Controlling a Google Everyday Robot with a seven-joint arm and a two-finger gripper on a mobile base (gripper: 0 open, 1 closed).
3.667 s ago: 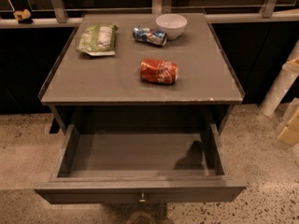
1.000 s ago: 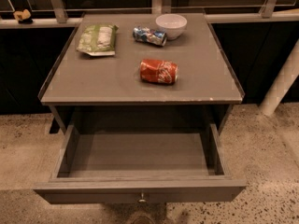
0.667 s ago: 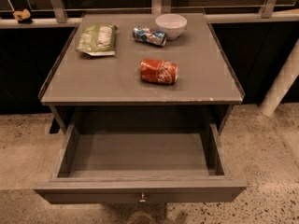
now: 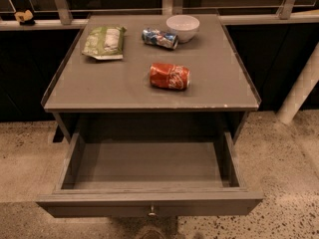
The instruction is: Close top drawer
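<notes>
Plainly, the top drawer [image 4: 99,203] stood pulled far out beneath the table [image 4: 124,91], grey, shallow, one round knob [image 4: 152,211] centred on its flat front; the gripper lay outside the view, so its jaws' state could not be told.

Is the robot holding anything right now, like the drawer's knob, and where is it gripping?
It cannot be told: the end effector is not in view. Nothing touches the top drawer or its knob, and the drawer stands open.

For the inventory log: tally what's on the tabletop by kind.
Cans: 2 (red can, blue can)
Bowls: 1 (white bowl)
Bags: 1 (green snack bag)
Total: 4
Also: top drawer open; gripper not in view.
</notes>
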